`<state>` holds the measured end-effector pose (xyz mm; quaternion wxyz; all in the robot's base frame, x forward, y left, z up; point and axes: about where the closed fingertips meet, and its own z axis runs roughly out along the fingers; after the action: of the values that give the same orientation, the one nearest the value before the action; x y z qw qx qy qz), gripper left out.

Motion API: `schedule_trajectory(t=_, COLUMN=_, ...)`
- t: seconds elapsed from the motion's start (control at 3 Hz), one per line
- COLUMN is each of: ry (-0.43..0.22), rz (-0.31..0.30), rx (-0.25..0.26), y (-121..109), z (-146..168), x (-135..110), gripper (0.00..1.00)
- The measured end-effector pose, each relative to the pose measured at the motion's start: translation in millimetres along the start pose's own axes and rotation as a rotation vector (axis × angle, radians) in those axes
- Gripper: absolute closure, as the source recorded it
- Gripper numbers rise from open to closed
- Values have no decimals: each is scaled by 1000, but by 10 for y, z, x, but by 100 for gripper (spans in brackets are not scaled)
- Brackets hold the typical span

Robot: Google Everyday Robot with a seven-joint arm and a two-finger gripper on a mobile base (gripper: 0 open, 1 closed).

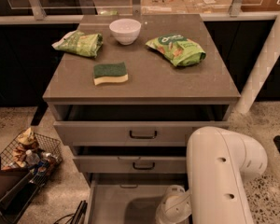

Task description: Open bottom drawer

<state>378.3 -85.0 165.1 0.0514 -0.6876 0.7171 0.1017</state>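
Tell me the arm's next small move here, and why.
Probably a short lift of the gripper up and clear of the bottom drawer. That drawer stands pulled out well beyond the middle drawer, its pale inside showing, so the opening looks done. The gripper hangs low over its right part, near the picture's lower edge.

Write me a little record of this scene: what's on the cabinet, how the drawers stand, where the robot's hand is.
On top: white bowl, sponge, left green bag, right green bag
Top drawer: slightly out
Middle drawer: slightly out
Bottom drawer: pulled far out, pale grey inside showing
Gripper: low over the bottom drawer, under the white arm
Floor, left: wire basket
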Motion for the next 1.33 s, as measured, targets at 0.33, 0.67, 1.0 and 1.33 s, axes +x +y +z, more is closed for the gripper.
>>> schedule_trajectory(t=0.33, ry=1, rz=-11, rx=9, y=-86, z=6, x=2, gripper=100)
schedule_trajectory(t=0.67, ry=-1, rz=-53, rx=69, y=-459, z=-70, x=64, gripper=100)
schedule_trajectory(t=1.0, ry=-17, rz=-87, rx=125, y=-752, z=-113, x=173, gripper=100)
schedule_trajectory(t=1.33, ry=-40, rz=-83, rx=123, y=-787, z=19, x=297, gripper=100)
